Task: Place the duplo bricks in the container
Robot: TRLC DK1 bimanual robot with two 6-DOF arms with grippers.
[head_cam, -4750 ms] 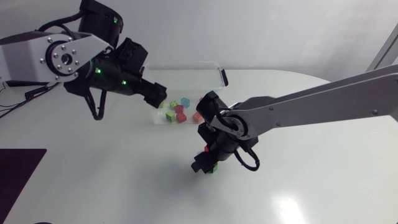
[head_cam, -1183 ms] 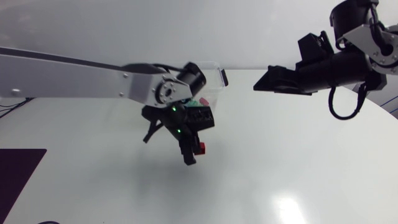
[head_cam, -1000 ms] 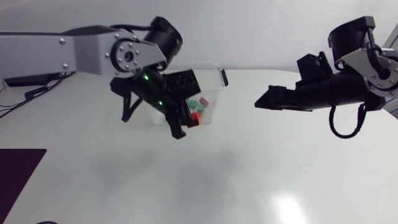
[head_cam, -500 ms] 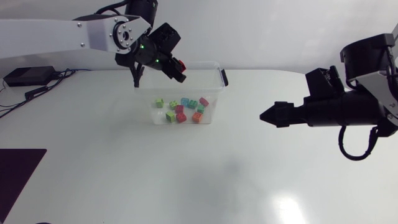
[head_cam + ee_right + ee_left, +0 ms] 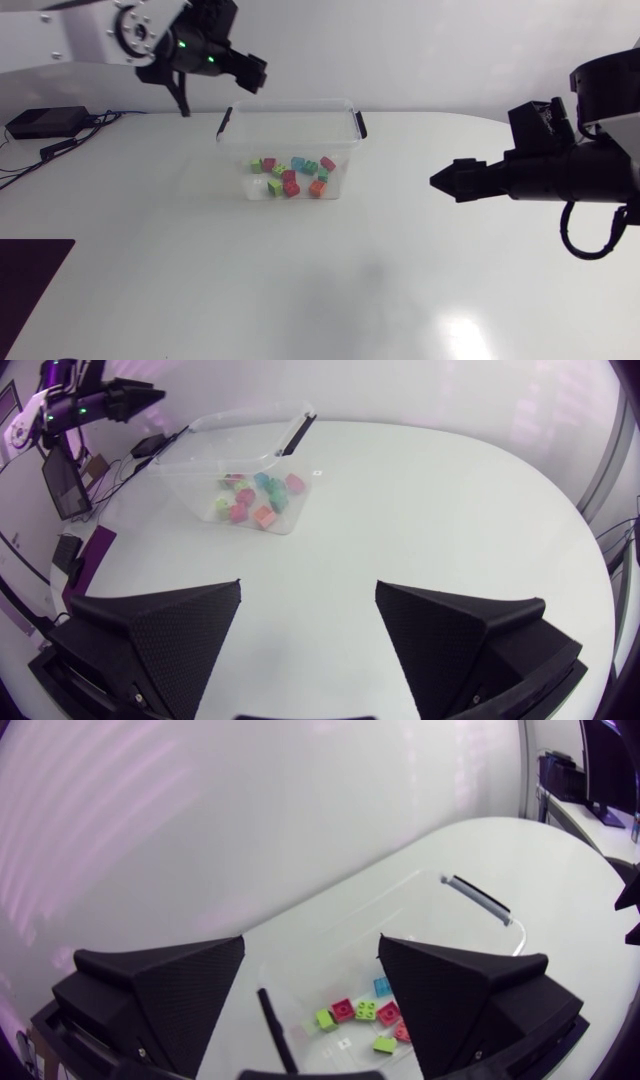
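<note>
A clear plastic container (image 5: 338,104) with black handles stands at the back middle of the table. Several duplo bricks (image 5: 291,177) in red, green, blue and orange lie on its floor. My left gripper (image 5: 254,74) hangs open and empty above and behind the container's back left corner. In the left wrist view the open left gripper (image 5: 312,942) looks down on the bricks (image 5: 365,1011) inside the container (image 5: 432,910). My right gripper (image 5: 442,182) is open and empty, well off to the container's right. Far ahead of the right gripper (image 5: 308,588) in its own view sits the container (image 5: 200,455).
Bare white tabletop (image 5: 300,280) stretches in front of the container and under my right arm. A dark mat (image 5: 25,270) lies at the table's front left corner. No loose bricks show on the table.
My left gripper carried a red brick up over the container, opened and let it go; the brick now lies inside. The left arm then drew back up and left. My right arm rose and moved well off to the right.
</note>
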